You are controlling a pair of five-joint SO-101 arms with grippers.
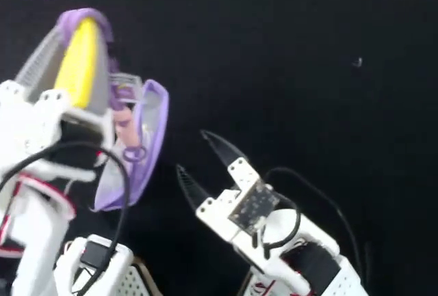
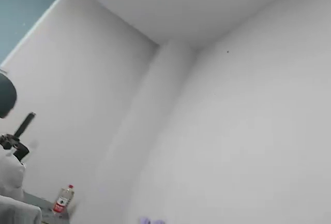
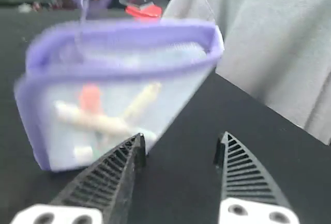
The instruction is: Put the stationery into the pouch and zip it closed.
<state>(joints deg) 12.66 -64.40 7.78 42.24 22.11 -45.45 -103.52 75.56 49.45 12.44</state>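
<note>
Your right gripper [image 1: 190, 150] has the pouch [image 1: 147, 125] blocking just to its left, but you can pass freely over the black table [image 1: 328, 70] rightward.

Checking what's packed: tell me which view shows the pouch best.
Right wrist view: the pouch faces the camera, its clear side showing stationery inside. The high view shows it partly behind an arm. The left wrist view catches a purple sliver.

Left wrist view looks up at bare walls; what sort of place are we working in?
Probably an indoor lab or workroom: plain white walls meeting a ceiling, a small bottle in the background, and a table draped in black cloth.
</note>
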